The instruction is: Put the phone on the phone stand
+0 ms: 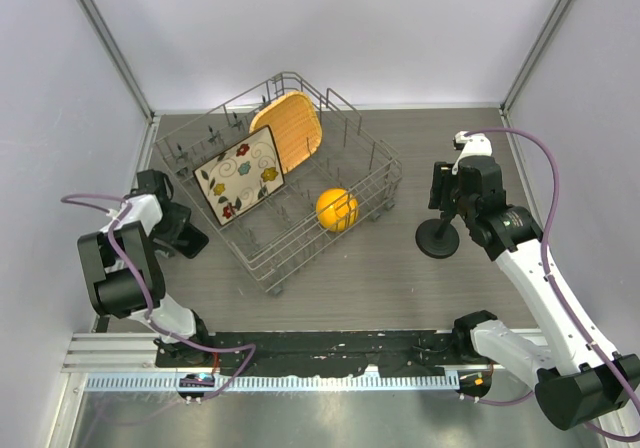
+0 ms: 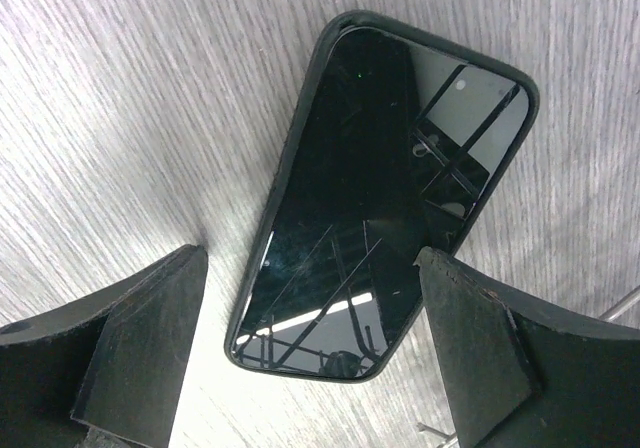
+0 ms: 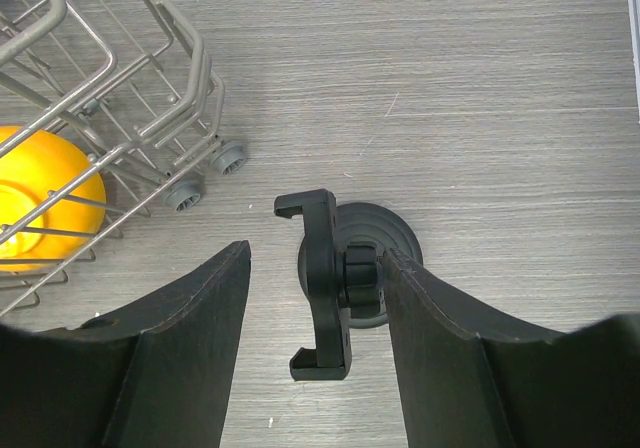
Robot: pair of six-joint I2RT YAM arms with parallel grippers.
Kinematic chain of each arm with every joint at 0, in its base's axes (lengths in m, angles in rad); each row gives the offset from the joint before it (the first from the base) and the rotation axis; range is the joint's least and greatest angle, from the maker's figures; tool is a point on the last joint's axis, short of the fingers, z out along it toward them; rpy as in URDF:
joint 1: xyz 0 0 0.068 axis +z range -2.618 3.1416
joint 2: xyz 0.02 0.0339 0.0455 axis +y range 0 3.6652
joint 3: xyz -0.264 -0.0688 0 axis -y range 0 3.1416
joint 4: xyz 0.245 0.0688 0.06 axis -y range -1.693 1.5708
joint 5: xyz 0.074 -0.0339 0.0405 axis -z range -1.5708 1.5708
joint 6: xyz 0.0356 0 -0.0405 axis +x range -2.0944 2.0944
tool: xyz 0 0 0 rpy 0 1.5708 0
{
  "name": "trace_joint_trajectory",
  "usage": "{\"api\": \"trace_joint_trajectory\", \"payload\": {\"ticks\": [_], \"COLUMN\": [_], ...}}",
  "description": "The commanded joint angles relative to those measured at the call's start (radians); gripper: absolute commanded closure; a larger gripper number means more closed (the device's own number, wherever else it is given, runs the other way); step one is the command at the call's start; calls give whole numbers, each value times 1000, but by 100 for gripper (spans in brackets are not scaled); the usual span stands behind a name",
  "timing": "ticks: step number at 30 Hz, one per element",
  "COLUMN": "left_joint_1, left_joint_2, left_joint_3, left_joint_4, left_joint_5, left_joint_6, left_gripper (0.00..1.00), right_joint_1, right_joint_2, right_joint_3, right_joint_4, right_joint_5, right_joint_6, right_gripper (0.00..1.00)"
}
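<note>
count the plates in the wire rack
2. The floral square plate leans in the left part of the rack. The tan plate stands just behind it, toward the back. None seems hidden.

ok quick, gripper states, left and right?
Left gripper: open, straddling the phone, nothing held.
Right gripper: open, straddling the phone stand, nothing held.

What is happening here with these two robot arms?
The two arms are preparing to put a phone on its stand. The left hand is open over the phone, which lies flat on the table to the left of the dish rack. The hand does not grip it yet. The right hand is open too, with a finger on each side of the phone stand, which stands upright to the right of the rack.
</note>
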Motion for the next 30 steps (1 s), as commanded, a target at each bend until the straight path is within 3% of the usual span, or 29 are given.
{"api": "trace_joint_trajectory", "payload": {"ticks": [1, 9, 13, 30], "left_joint_1": [18, 55, 60, 61], "left_joint_2": [-65, -119, -135, 62], "left_joint_3": [-78, -85, -87, 63], "left_joint_4": [13, 106, 141, 24], "left_joint_5": [7, 205, 205, 130], "left_joint_6": [51, 33, 22, 39], "left_gripper": [9, 5, 3, 0], "right_joint_1": [5, 8, 9, 11], "right_joint_2": [-18, -18, -19, -19], "right_joint_3": [28, 30, 30, 32], "right_joint_4": [43, 43, 43, 46], "right_joint_5": [-7, -18, -15, -32], "right_joint_6": [-7, -7, -10, -12], "right_gripper": [39, 39, 39, 39]}}
